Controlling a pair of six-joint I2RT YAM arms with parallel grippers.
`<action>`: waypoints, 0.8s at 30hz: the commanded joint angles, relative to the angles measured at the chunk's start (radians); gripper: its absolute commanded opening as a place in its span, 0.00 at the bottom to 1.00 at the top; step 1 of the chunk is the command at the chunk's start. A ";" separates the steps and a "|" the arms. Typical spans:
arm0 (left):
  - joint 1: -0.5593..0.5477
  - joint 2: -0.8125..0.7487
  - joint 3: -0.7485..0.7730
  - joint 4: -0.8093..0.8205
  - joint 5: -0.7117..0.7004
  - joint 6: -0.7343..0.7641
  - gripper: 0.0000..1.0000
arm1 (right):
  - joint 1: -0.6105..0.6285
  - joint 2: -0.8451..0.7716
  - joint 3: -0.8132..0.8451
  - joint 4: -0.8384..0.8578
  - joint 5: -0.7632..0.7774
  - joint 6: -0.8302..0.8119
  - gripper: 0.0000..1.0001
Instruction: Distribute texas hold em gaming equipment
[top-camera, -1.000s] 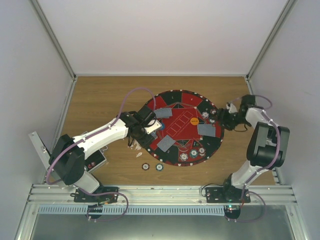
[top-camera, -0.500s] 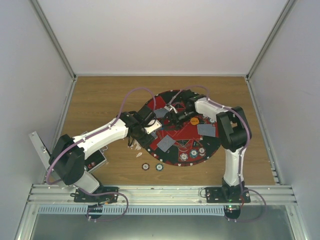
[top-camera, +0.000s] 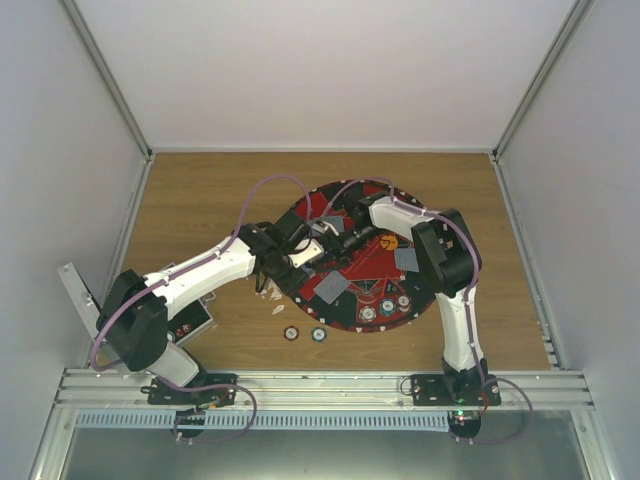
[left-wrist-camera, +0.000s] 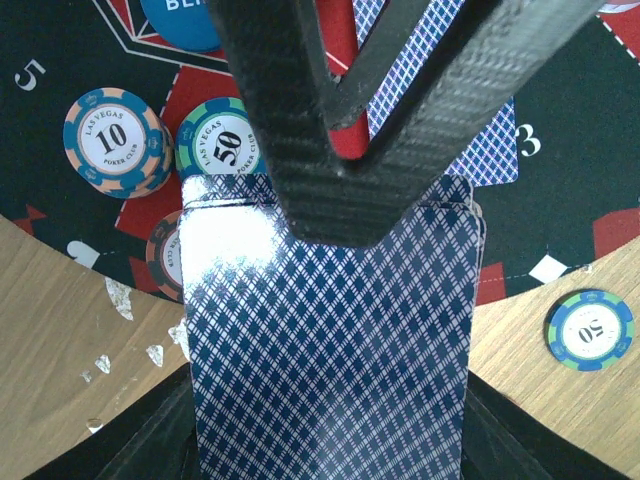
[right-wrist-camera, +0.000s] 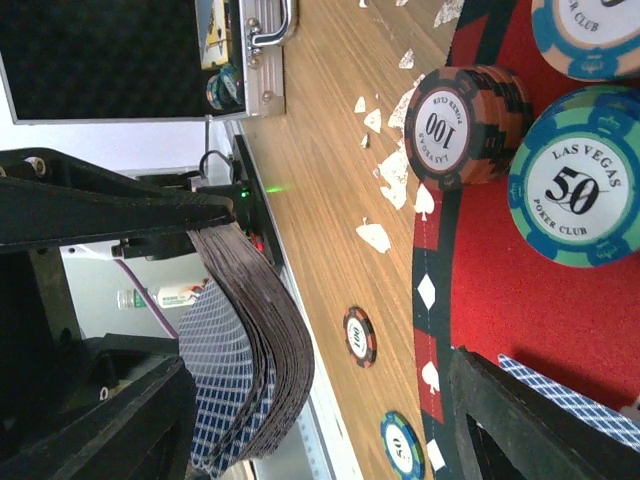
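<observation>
My left gripper (top-camera: 298, 256) hovers over the left rim of the round red-and-black mat (top-camera: 422, 285), shut on a deck of blue-backed playing cards (left-wrist-camera: 330, 340). The deck (right-wrist-camera: 250, 370) bows between my right gripper's (right-wrist-camera: 320, 430) wide-open fingers, nearer the left one. The right gripper (top-camera: 326, 240) meets the deck from the right. Poker chips marked 10 (left-wrist-camera: 115, 140) and 50 (left-wrist-camera: 225, 140) lie on the mat beside a blue disc (left-wrist-camera: 180, 20). Dealt cards (top-camera: 332, 287) and an orange disc (top-camera: 389, 241) also rest on the mat. Two chips (top-camera: 305, 334) sit on the wood.
The black hinged case (right-wrist-camera: 140, 60) lies open at the table's left near edge. White scraps (right-wrist-camera: 385, 175) are scattered on the wood by the mat's rim. Several chips (top-camera: 386, 307) sit on the mat's near side. Grey walls enclose the table.
My right arm has swung from the mat's right side across to the deck in the left gripper. The left arm and deck have stayed put.
</observation>
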 joint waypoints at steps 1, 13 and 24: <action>-0.003 -0.031 -0.001 0.036 0.004 0.010 0.57 | 0.026 0.041 0.038 -0.036 -0.021 -0.028 0.69; -0.003 -0.041 -0.007 0.039 0.003 0.009 0.57 | 0.055 0.068 0.065 -0.039 0.044 0.007 0.52; -0.003 -0.044 -0.014 0.038 -0.001 0.007 0.56 | 0.027 0.036 0.050 -0.055 0.114 -0.005 0.48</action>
